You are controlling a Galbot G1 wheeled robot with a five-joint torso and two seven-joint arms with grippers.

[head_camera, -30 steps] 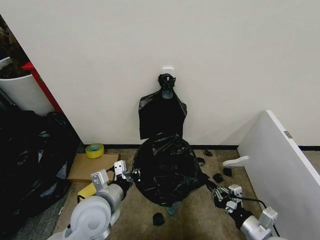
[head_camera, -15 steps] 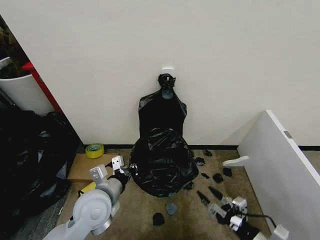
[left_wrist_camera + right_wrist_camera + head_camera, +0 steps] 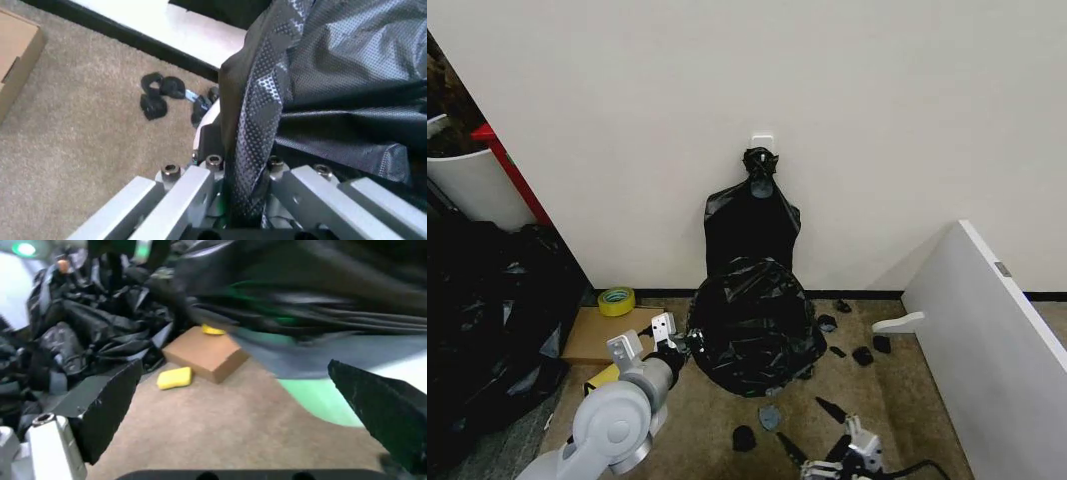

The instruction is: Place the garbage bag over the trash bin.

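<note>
Far left, a heap of glossy black bags point(image 3: 487, 320) lies on the floor below a white drum point(image 3: 467, 185) with a red bar. Next, a roll of tape point(image 3: 616, 300) rests on a flat cardboard box point(image 3: 597, 335). The left gripper point(image 3: 679, 345) sits at the left edge of the garbage bag point(image 3: 752, 325), its fingers clamped on a fold of the black plastic (the left wrist view shows the film pinched between the jaws point(image 3: 243, 170)). The bag covers the trash bin, standing on the carpet against the wall, directly below a flat black bundle point(image 3: 750, 225) with a knotted neck. Scraps of black plastic point(image 3: 862, 354) litter the carpet. Low centre-right, the right gripper point(image 3: 812, 440) hovers clear of the bag, fingers spread and empty. A white board point(image 3: 987, 340) leans at far right.
</note>
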